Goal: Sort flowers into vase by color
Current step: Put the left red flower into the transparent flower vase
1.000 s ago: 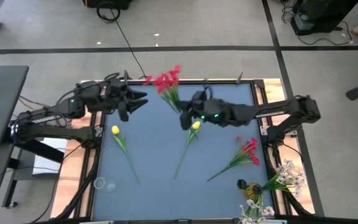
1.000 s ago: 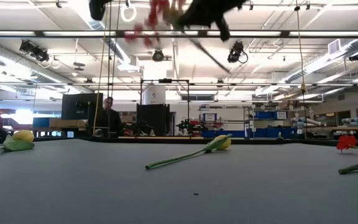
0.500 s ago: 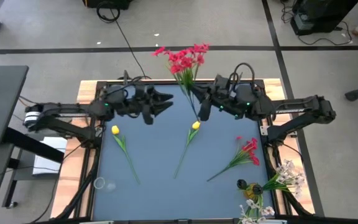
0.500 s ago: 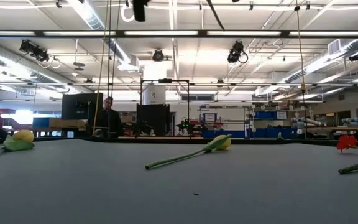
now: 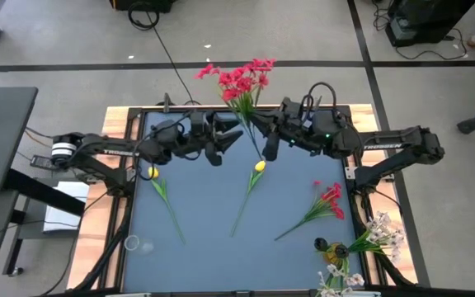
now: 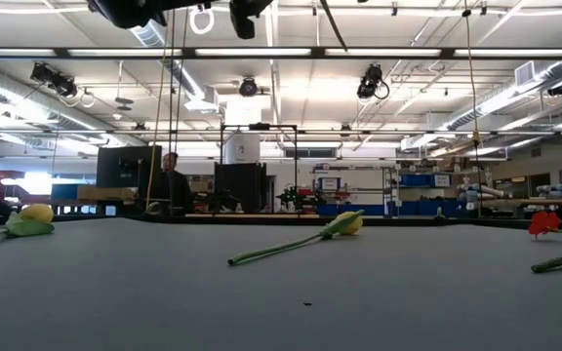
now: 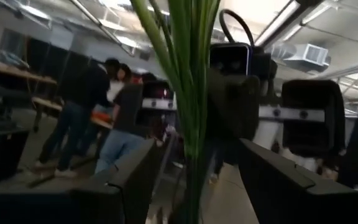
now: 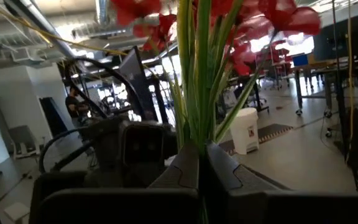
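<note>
While the red cluster (image 5: 242, 82) hangs in mid-air above the desk's (image 5: 213, 223) far edge, upper centre of the high view, the main hazard looks like a fumbled hand-over. The right pincer (image 5: 267, 147) is clamped fully shut on its green stems (image 8: 199, 93), blossoms fanned above the fingers in the right wrist view. The left pincer (image 5: 231, 138) stands partly open just left of it, holding nothing, and the left wrist view shows the stems (image 7: 188, 81) passing between its spread fingers (image 7: 126, 180) without clearly touching either. If the right lets go before the left has closed, the bunch would likely drop to the desk. If the left closes off-centre, it may catch only a few of the thin stems and splay the rest. The two pincers are also very near each other, so a small misjudged approach could knock them together.

Other flowers lie on the desk: one yellow tulip (image 5: 152, 172) at mid-left, a second yellow tulip (image 5: 259, 167) near the centre, another red spray (image 5: 330, 198) at right. White blossoms (image 5: 378, 235) and a dark bud (image 5: 321, 244) sit at the lower right corner.
</note>
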Motion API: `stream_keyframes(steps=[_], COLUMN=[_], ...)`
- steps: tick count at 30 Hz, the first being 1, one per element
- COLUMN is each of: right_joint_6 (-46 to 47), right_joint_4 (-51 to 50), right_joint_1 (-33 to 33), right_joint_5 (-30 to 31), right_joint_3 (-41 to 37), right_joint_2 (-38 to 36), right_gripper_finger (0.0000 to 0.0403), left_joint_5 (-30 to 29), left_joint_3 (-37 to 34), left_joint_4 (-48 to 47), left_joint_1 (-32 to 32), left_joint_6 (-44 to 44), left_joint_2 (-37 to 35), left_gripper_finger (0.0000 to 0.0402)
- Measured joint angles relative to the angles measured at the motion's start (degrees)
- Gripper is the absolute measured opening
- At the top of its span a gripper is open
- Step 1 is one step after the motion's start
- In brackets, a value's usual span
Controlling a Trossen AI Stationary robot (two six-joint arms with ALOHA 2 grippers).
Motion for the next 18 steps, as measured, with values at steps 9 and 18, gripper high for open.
stream_keyframes(steps=[9,18], right_joint_6=[1.46,1.31], right_joint_4=[-0.73,-1.86], right_joint_1=[-1.94,-2.88], right_joint_5=[-3.82,-5.82], right_joint_3=[0.00,0.00], right_joint_2=[0.13,0.09], right_gripper_finger=[0.0009,0.0009], left_joint_5=[-0.42,0.76], left_joint_3=[0.48,8.01], left_joint_4=[1.01,-9.01], left_joint_1=[1.22,2.73], left_joint_6=[0.60,0.61], left_joint_2=[1.28,4.82], left_gripper_finger=[0.0226,0.0203])
